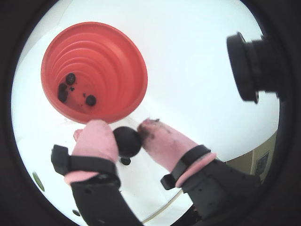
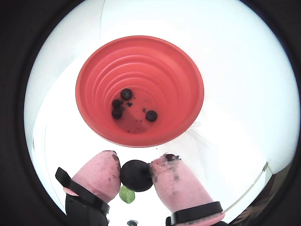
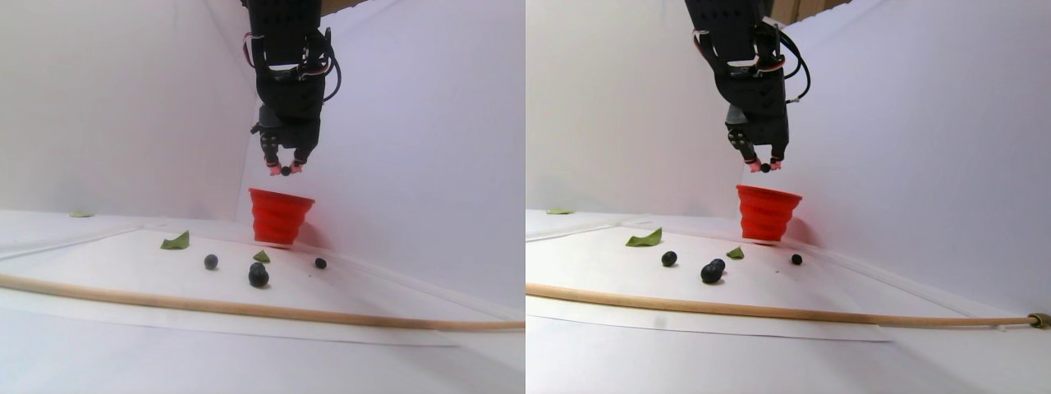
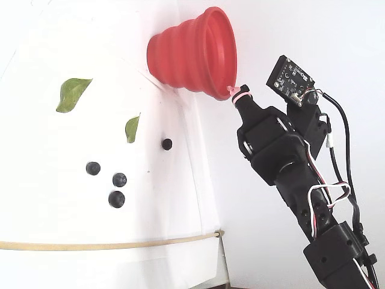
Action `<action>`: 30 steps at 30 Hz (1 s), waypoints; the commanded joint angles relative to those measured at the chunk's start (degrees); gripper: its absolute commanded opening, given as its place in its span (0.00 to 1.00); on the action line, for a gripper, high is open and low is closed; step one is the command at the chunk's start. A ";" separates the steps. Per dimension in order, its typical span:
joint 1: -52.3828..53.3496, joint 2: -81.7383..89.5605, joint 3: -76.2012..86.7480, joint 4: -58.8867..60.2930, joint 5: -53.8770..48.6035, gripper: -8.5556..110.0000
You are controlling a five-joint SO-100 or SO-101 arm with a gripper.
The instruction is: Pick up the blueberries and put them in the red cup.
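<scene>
The white counter (image 4: 72, 48) carries the red cup (image 2: 141, 89), which stands upright near the back wall with several blueberries (image 2: 126, 94) already at its bottom. The tool (image 2: 136, 175) hangs above and just short of the cup's rim, its pink fingertips (image 2: 101, 172) clenched on one blueberry (image 2: 137, 175) (held high, probably to clear the rim before letting go). Nothing blocks the way in. Four more berries (image 4: 117, 199), green leaves (image 4: 72, 93) and a wooden rod (image 3: 246, 309) lie on the counter.
</scene>
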 commanded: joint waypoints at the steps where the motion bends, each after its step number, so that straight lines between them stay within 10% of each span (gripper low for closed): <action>1: 2.20 1.32 -8.17 -0.53 -0.26 0.18; 30: 0.97 -5.36 -17.67 0.09 1.23 0.20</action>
